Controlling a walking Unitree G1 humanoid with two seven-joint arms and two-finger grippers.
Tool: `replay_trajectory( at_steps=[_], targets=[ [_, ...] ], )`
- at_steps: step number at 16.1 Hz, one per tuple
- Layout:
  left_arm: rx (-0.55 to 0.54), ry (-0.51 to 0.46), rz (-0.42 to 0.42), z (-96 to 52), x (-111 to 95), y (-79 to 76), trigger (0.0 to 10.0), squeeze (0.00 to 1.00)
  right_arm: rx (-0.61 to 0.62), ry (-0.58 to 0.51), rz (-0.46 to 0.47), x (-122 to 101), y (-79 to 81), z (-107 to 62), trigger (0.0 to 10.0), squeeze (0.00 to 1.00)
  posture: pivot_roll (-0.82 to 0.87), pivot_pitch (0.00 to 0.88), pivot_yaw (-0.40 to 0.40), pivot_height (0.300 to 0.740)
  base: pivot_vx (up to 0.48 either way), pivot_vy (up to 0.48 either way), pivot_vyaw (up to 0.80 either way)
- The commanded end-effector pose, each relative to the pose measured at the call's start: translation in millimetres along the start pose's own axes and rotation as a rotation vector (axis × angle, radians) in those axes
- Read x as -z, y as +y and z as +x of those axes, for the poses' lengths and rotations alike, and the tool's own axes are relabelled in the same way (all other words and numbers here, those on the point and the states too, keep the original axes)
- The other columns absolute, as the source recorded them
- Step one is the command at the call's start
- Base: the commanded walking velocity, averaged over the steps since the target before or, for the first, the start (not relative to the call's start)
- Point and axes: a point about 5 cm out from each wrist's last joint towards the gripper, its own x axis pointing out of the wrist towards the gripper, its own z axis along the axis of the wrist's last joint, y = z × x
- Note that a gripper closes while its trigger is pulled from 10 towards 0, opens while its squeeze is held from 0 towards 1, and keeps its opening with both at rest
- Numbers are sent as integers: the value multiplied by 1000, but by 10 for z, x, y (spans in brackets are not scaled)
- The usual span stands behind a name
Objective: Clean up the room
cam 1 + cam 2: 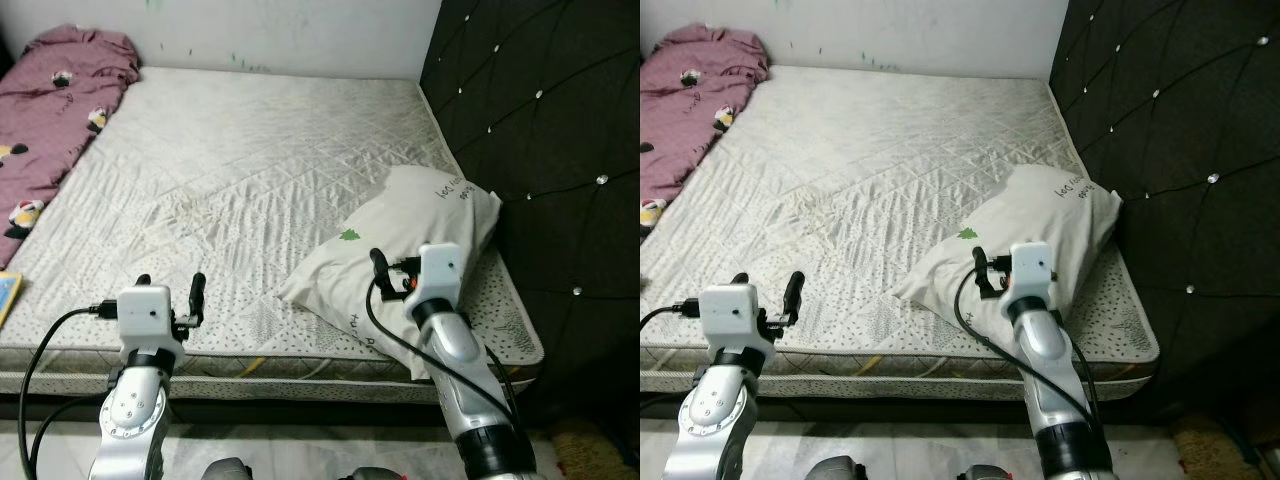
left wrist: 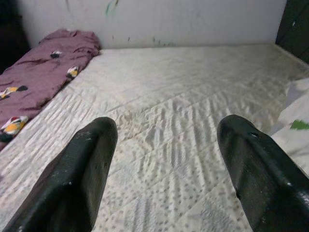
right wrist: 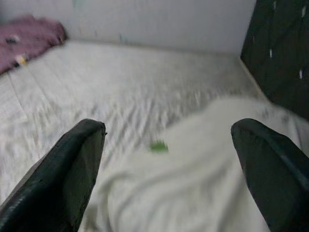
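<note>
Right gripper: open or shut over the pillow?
Open. The right gripper has its fingers spread wide apart above the white pillow, nothing between them.

My mattress [image 1: 250, 170] is off-white, quilted in a diamond pattern with tiny grey speckles and a faint brownish stain near the middle. The pillow [image 1: 400, 250] is white with a small green tree print and dark lettering. The blanket [image 1: 55, 110] is dusty mauve, dotted with black, white and yellow cartoon figures. The headboard [image 1: 550, 130] is black, tufted in diamonds with shiny silver studs. The wall [image 1: 290, 30] is pale grey-white with small green marks. My arms are silver, with white wrist boxes and black fingers [image 2: 82, 179], and black cables.
</note>
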Motion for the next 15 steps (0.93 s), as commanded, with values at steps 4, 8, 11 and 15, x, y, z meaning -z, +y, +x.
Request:
replay_trajectory(
  at_steps=[4,8,11,15],
  targets=[
    [54,-83,17,166,-180,-97,10000,0,68,-71,-22,-211,-112,152,10000,0,-17,0,-30,740,0,0,0],
    [71,-90,49,153,-216,-133,10000,0,67,-66,-53,-182,-165,-11,10000,0,-17,0,-21,740,0,0,-200],
    [41,-65,28,120,-178,-119,10000,0,55,-50,-30,-146,-109,-55,10000,0,-19,0,-19,740,0,0,-800],
    [86,-62,33,135,-213,-160,10000,0,66,-39,-22,-133,-137,-65,10000,0,-24,0,-1,740,0,0,-400]
  ],
)
